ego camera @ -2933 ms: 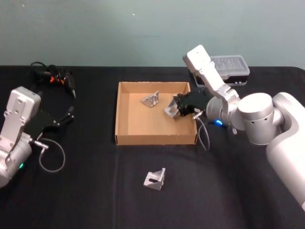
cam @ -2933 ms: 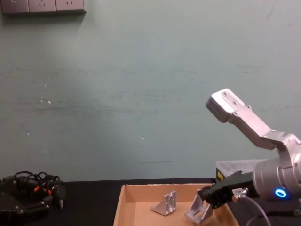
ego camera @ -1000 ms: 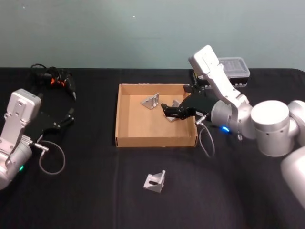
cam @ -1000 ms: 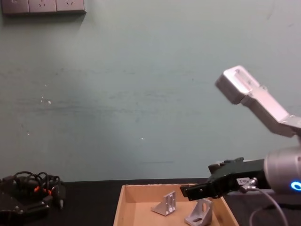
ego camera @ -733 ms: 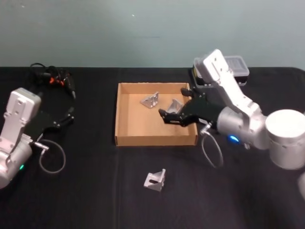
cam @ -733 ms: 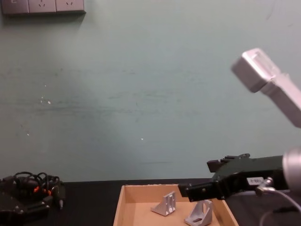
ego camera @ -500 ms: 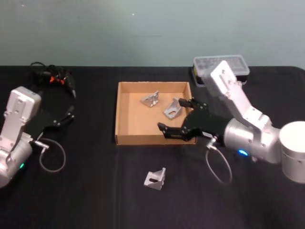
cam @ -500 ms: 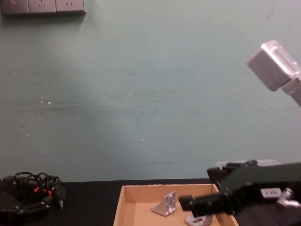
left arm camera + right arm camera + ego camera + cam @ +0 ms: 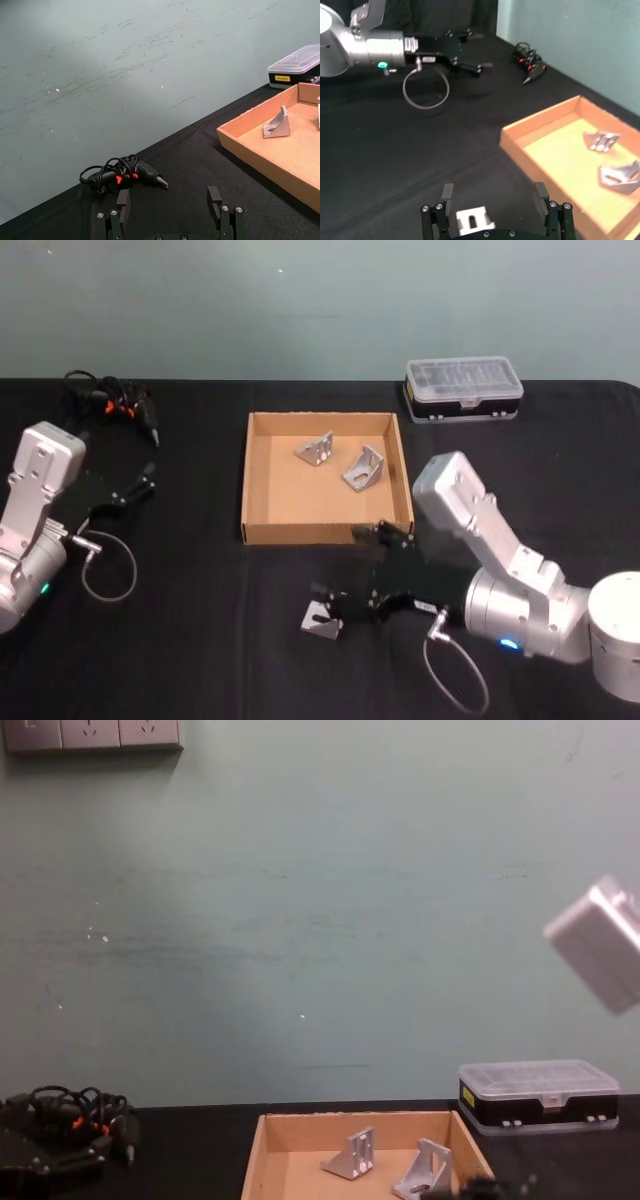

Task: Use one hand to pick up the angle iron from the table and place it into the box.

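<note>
**Right gripper spread above the iron on the table**

The iron (image 9: 322,620) lies on the table (image 9: 200,640), in front of the box (image 9: 245,490) and apart from its near wall. My right gripper (image 9: 336,561) is down low over it, with the fingers (image 9: 447,192) spread wide. In the right wrist view the iron shows between them, closer to one finger, but it is still below them. Nothing is pinched.

The right forearm (image 9: 480,530) slants up from the elbow at the lower right of the head view. From there the wrist drops toward the table, and the gripper points across to the robot's left, along the box's near wall.

Inside the box I see a second iron (image 9: 316,449) and a third iron (image 9: 364,468), both in the far half and near each other but apart. A case (image 9: 463,388) stands on the table beyond the box's far right corner.

My left gripper (image 9: 143,482) is parked well off to the left, just above the table. Its fingers are also spread and hold nothing, and it points ahead, to the left of the box. A bundle of cables (image 9: 110,405) lies at the far left of the table.
</note>
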